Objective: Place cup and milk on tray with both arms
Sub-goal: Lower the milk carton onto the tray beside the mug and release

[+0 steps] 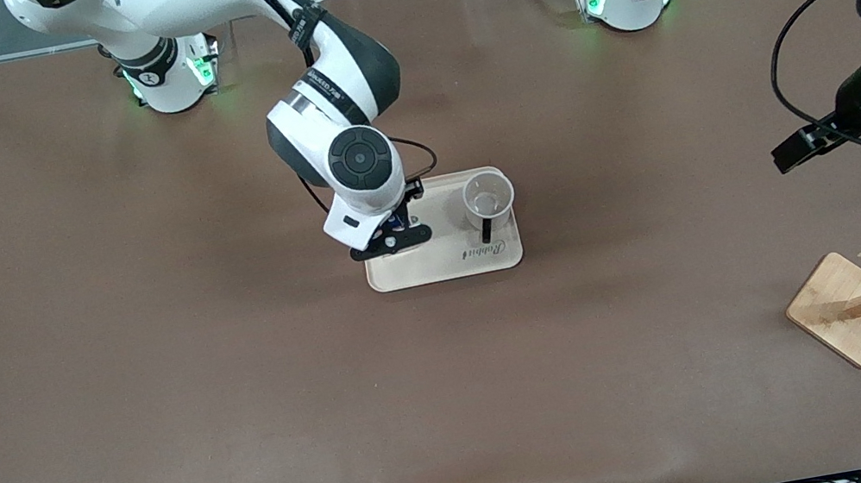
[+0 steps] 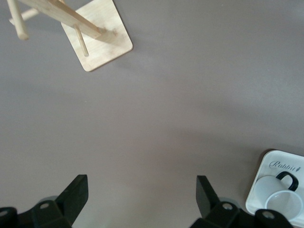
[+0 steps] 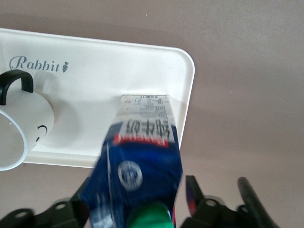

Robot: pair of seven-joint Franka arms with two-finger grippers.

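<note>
High front camera faces both arms' bases; wrist cameras look down close — all share the tray (image 1: 447, 260).

cup (image 1: 488, 198): white, upright on tray (image 1: 448, 265) | milk (image 3: 142, 161): blue carton standing on tray beside cup

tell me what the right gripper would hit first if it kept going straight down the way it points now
Probably the tray. The right gripper points down over the tray's right-arm end with the milk between its fingers, so the carton's base would meet the tray surface first, beside the cup.
</note>
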